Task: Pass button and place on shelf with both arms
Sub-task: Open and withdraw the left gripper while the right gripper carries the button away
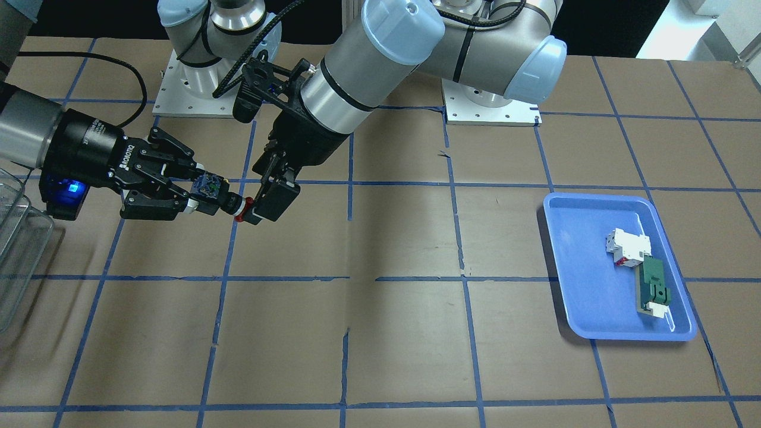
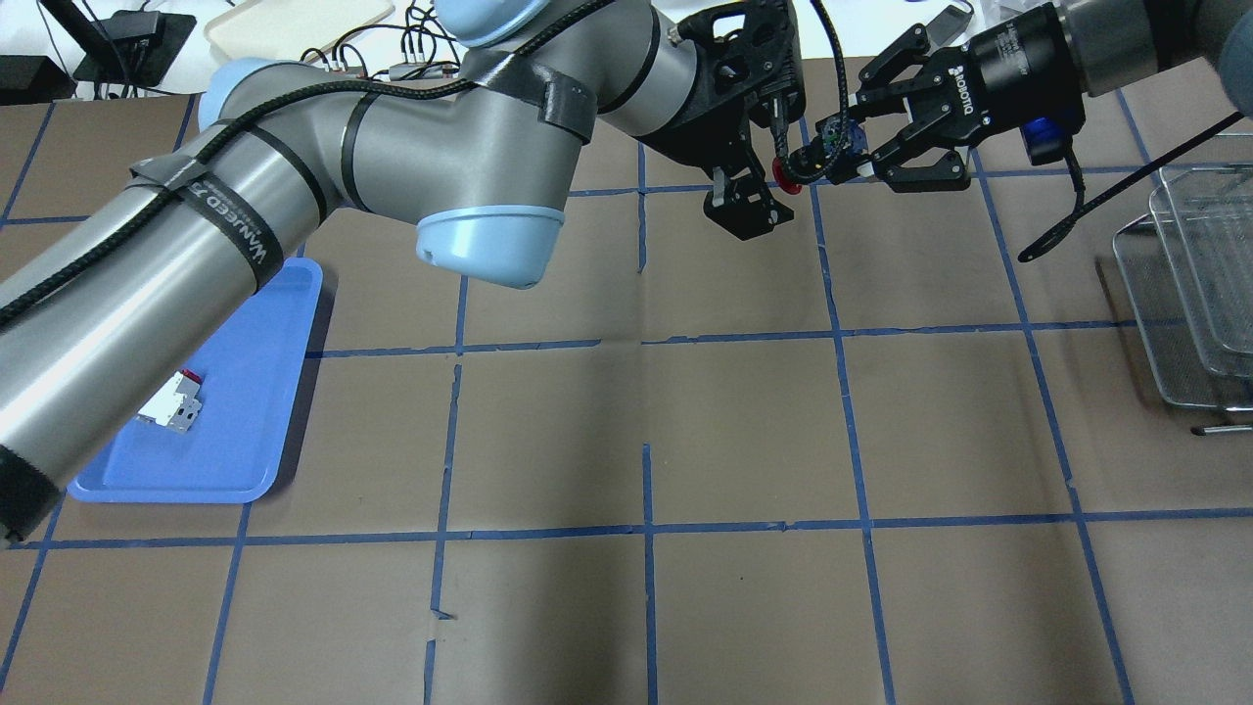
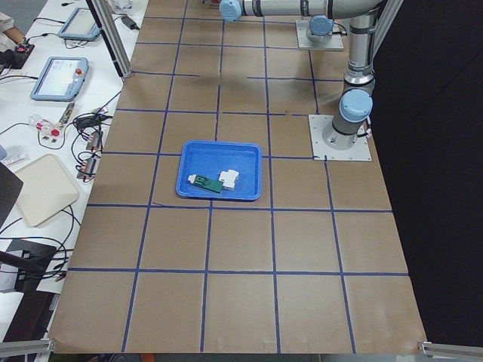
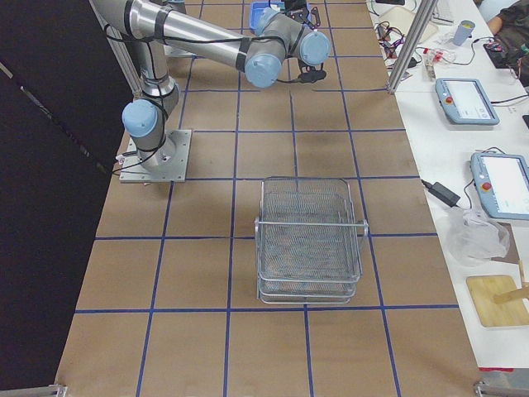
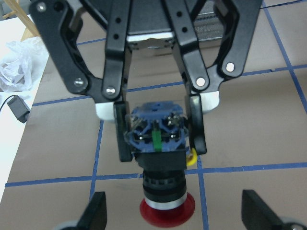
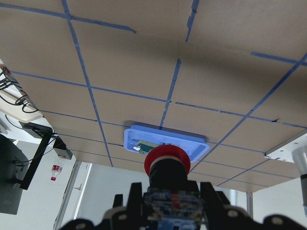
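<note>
The button (image 1: 219, 196) hangs in the air between both grippers, red cap (image 2: 786, 172) toward my left gripper. My right gripper (image 1: 201, 190) is shut on its black body and contact block; the left wrist view shows the pads clamped on both sides of the block (image 5: 158, 134). My left gripper (image 1: 257, 208) is open, its fingers (image 5: 96, 213) spread wide on either side of the red cap without touching it. In the right wrist view the button (image 6: 165, 165) points away from my right gripper (image 6: 172, 203). The shelf (image 2: 1194, 294) stands at the table's right end, also in the exterior right view (image 4: 310, 240).
A blue tray (image 1: 585, 279) on the left side of the table holds a white-and-red breaker block (image 1: 627, 244) and a flat green-and-white part (image 1: 654, 288). The left arm (image 2: 294, 215) stretches across the table's back. Brown paper with blue tape lines covers the table.
</note>
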{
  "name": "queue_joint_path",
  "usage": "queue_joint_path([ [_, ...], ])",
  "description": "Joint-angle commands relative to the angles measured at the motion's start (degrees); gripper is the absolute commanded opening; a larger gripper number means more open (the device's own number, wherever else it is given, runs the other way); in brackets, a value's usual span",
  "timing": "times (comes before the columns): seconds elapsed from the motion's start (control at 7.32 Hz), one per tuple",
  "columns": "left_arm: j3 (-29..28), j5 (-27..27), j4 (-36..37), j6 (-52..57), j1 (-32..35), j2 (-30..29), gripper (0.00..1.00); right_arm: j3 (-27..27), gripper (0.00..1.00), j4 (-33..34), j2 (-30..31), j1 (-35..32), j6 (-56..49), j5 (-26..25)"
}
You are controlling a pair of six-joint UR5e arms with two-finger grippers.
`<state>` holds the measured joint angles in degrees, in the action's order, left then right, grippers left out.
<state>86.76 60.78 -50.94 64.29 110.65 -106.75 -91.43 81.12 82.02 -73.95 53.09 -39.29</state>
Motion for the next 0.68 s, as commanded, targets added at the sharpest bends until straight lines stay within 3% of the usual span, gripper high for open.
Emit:
queue_joint_path([
  [0.0, 0.42, 5.90, -6.86, -1.45, -2.79, 3.29, 1.00, 2.39, 0.00, -0.08, -0.02, 0.12, -5.33, -8.32],
  [0.27, 0.69, 11.25, -19.32, -2.93, -7.96, 8.63, 1.00, 4.15, 0.00, 0.01, -0.02, 0.21, -14.27, -18.22],
  [0.41, 1.82, 11.46, -20.85, -5.56, -10.51, 10.58, 1.00, 6.33, 0.00, -0.08, -0.11, 0.73, -21.03, -24.72],
  [0.55, 4.27, 15.73, -23.39, -5.58, -14.28, 11.21, 1.00, 7.66, 0.00, -1.30, -0.20, 3.09, -29.89, -29.31],
])
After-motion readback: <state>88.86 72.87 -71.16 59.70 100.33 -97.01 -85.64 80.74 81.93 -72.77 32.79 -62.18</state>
